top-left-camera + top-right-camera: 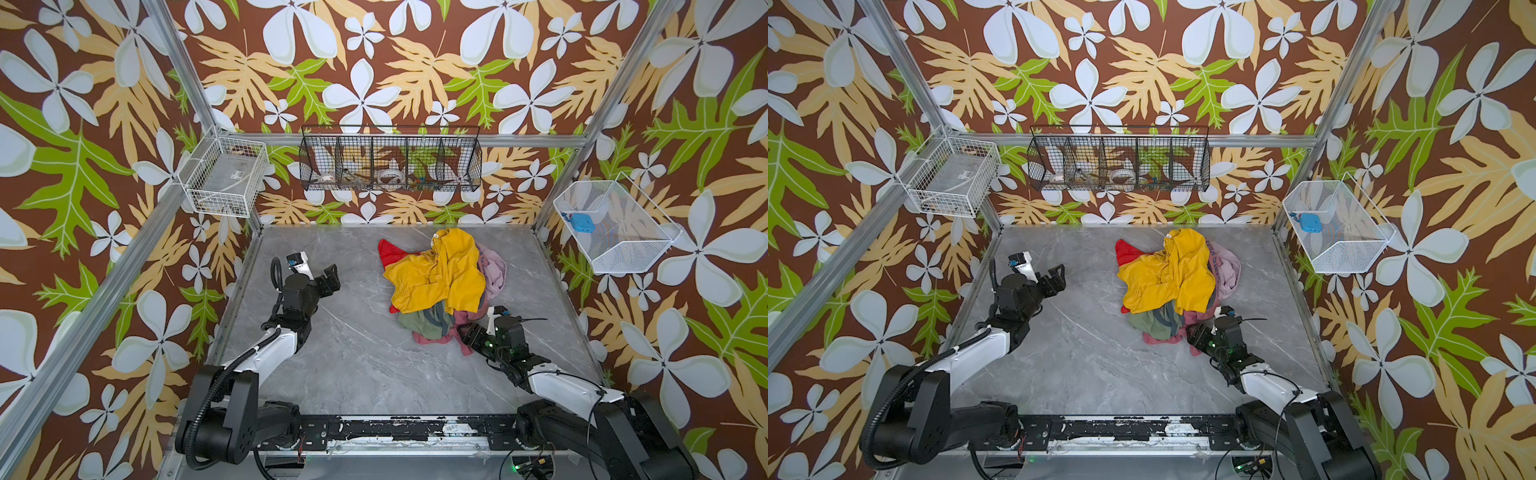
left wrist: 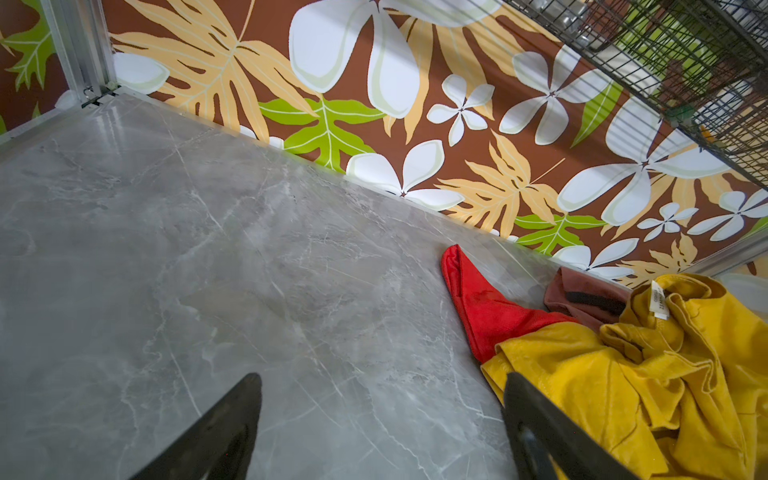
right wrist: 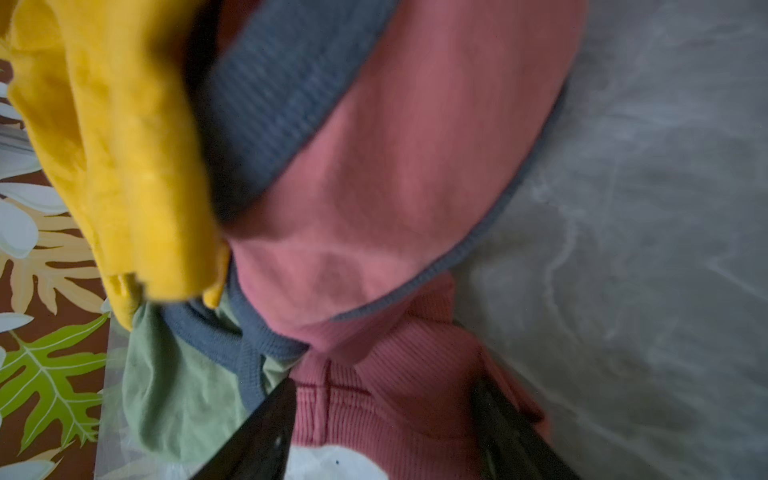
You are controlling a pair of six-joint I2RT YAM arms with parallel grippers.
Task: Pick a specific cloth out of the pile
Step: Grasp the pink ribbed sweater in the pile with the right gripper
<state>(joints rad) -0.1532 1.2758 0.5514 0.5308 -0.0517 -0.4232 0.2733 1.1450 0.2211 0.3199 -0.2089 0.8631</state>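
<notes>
Marble top, R pincer low, closing on rose cloth

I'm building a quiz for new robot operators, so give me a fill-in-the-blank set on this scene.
1. The biggest garment on the pile is ___.
2. The left claw is ___, over the table.
3. The right claw has a cloth coloured ___ between its fingers.
Missing words: yellow; open; rose-pink.
</notes>
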